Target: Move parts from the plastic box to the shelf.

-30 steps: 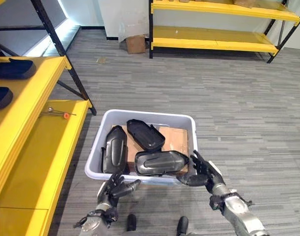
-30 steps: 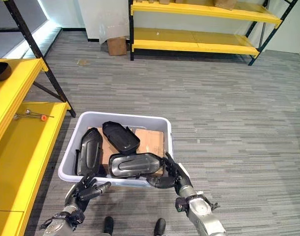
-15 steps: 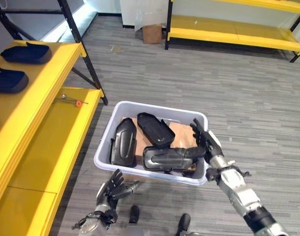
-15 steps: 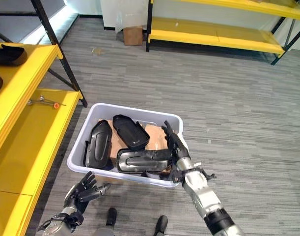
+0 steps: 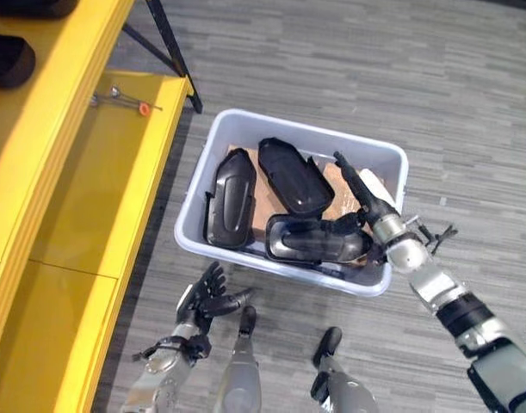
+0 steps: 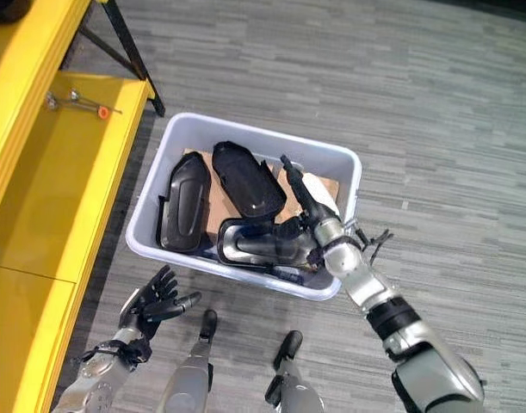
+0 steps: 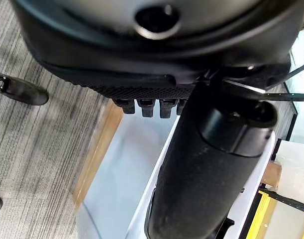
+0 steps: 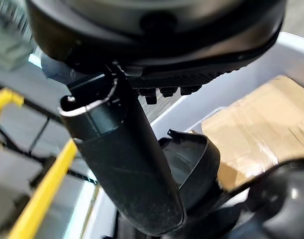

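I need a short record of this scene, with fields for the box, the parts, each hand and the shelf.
box: grey plastic box on the floor, beside the shelf
parts: three black parts inside, on cardboard
right hand: right hand inside the box, fingers straight, thumb on the nearest part
left hand: left hand outside the box, open, holding nothing
shelf: yellow shelf, small tool on it

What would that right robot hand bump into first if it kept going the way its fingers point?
Probably the far wall of the plastic box. The right robot hand reaches into the box with straight fingers aimed up and back, above the cardboard and beside a black part. Depth is hard to judge.
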{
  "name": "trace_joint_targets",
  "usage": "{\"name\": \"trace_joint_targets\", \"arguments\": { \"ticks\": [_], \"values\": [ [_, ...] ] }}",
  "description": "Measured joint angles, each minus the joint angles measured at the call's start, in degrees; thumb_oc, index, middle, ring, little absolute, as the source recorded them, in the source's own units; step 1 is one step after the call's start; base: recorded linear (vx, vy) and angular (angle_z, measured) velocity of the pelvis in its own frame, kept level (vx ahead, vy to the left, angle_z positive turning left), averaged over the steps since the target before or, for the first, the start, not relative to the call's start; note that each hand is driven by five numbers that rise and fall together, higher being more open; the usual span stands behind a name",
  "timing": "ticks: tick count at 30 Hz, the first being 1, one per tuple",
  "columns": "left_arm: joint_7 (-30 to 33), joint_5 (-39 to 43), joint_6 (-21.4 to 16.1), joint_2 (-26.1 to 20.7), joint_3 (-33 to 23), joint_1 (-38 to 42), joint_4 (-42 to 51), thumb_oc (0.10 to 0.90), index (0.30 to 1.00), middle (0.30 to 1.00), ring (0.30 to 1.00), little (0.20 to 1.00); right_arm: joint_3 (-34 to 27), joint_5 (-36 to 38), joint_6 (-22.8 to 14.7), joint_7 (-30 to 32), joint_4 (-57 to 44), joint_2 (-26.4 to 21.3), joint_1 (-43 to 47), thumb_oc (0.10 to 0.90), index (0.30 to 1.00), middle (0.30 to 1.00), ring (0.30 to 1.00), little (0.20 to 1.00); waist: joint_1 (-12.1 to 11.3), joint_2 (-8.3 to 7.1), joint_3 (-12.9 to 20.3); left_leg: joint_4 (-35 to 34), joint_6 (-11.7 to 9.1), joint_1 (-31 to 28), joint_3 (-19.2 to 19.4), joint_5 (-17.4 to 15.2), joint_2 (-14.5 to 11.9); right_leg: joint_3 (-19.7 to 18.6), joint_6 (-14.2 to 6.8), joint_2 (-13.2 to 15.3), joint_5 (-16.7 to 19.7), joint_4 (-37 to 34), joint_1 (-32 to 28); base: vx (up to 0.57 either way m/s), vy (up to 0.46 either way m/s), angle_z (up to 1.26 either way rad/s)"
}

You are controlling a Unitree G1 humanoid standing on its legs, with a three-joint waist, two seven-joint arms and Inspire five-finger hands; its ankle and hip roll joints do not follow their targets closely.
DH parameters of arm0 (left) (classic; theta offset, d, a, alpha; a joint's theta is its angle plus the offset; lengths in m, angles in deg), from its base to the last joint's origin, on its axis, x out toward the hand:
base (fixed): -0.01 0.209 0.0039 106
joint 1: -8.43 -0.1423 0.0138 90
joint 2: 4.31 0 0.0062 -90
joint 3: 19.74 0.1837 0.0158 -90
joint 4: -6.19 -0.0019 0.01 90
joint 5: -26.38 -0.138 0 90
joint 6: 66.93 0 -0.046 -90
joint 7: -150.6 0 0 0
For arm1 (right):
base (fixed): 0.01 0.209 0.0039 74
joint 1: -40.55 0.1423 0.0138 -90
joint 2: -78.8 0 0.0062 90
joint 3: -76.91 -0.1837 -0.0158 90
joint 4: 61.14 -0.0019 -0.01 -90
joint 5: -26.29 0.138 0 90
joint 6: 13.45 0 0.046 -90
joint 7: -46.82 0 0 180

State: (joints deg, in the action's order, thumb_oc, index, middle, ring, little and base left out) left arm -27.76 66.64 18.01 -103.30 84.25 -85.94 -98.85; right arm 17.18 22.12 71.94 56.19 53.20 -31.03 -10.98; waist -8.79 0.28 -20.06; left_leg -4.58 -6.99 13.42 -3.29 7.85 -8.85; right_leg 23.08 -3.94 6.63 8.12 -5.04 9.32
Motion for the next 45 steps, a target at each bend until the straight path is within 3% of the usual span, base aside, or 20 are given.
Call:
{"name": "trace_joint_targets", "arguments": {
  "ticks": [3, 12, 22, 45],
  "values": [
    [0.15, -0.03, -0.40, -1.10, 1.39, 2.16, 0.00, 0.900, 1.000, 1.000, 1.000, 1.000, 6.71, -10.61, 0.30, 0.68, 4.48, -5.88, 9.02, 0.900, 1.000, 1.000, 1.000, 1.000, -0.79, 0.15, -2.91, 0.01, -0.03, 0.74, 0.01, 0.06, 0.00, 0.04, -0.01, -0.03, 0.04, 0.02, 0.70, 0.00, 0.000, 0.00],
    [0.27, -0.15, -0.55, -1.02, 2.54, 5.21, 0.04, 0.900, 1.000, 1.000, 1.000, 1.000, 11.80, -22.74, 1.41, 0.64, 5.65, -8.16, 15.37, 0.900, 1.000, 1.000, 1.000, 1.000, -0.80, -0.12, -3.84, 0.02, -0.10, 3.87, 0.01, 0.20, -0.02, 0.32, 0.07, -0.02, 0.12, 0.03, 3.72, -0.01, -0.008, 0.00],
    [0.70, -0.15, -1.35, -1.02, 2.41, 6.03, 0.05, 0.900, 1.000, 1.000, 1.000, 1.000, 11.90, -22.88, 1.53, 0.66, 5.55, -7.94, 17.31, 0.900, 1.000, 1.000, 1.000, 1.000, -0.79, -1.78, -5.21, 0.02, -0.21, 4.66, -0.03, 0.28, -0.10, 0.26, 0.08, -0.13, 0.12, 0.02, 4.45, 0.00, 0.000, 0.00],
    [3.05, -0.07, -1.67, -1.00, 1.64, 6.17, 1.68, 0.900, 1.000, 1.000, 1.000, 1.000, 12.17, -22.61, 2.73, 0.66, 4.78, -4.80, 17.91, 0.900, 1.000, 1.000, 1.000, 1.000, -1.08, -1.69, -5.82, 0.02, -0.33, 6.19, -0.99, 0.63, -0.09, 1.17, 0.14, -0.21, 0.17, 0.02, 5.44, 0.00, -0.001, 0.00]
  ]
}}
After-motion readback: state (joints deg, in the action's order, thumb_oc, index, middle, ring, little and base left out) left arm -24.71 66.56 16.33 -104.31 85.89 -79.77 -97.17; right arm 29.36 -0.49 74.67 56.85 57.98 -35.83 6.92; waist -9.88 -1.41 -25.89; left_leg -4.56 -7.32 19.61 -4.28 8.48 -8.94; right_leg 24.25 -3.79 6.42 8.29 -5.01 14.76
